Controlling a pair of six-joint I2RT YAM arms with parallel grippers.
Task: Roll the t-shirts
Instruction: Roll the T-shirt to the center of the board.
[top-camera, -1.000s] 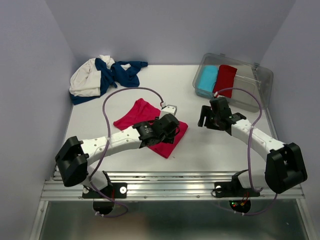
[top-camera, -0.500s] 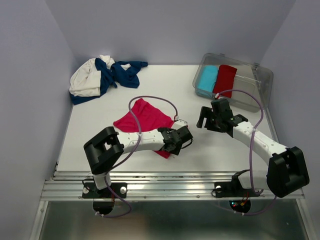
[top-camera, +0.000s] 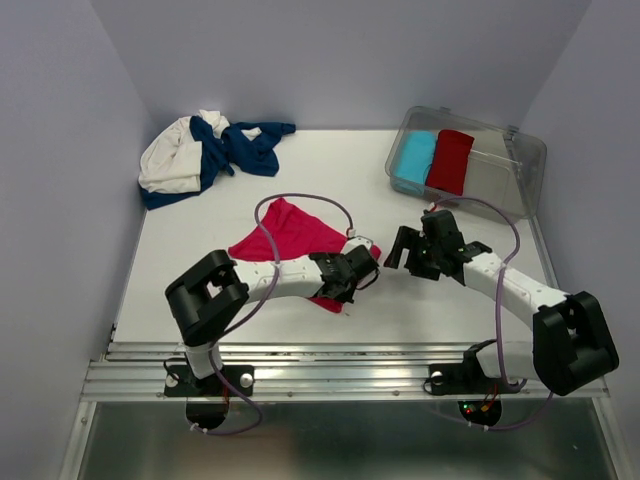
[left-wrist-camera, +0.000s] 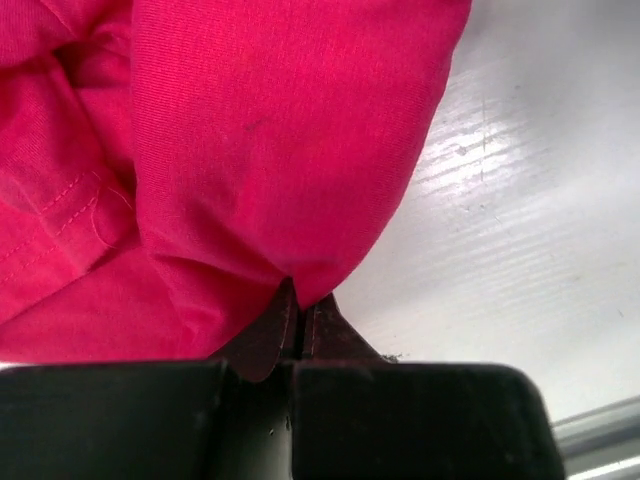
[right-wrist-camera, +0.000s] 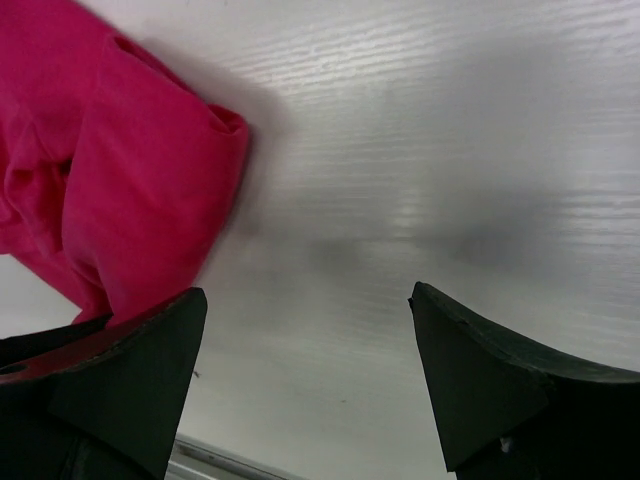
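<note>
Your left gripper (left-wrist-camera: 300, 305) was clamped shut on the pink tee (top-camera: 290, 235), jaws pressed together on a fold at the cloth's right-hand edge. The left wrist view showed the fabric drawn to a point where the tips met. The tee lay crumpled near the middle of the table (top-camera: 420, 310), partly under your left arm, which reached across it from the near left corner. Your right gripper (right-wrist-camera: 305, 330) stood wide open and held nothing, low over the tabletop just to the right of the tee and close to the left gripper. In its wrist view a doubled-over edge of the pink cloth showed at the left of the frame, and only bare table lay in the gap between the fingers. At the far left corner the navy tee (top-camera: 245, 145) and the cream tee (top-camera: 170, 160) sat tangled in one loose heap against the wall, well apart from both arms. At the far right a clear bin (top-camera: 520, 165) held the blue roll (top-camera: 413, 158) and the red roll (top-camera: 450, 160) side by side at its left end.
</note>
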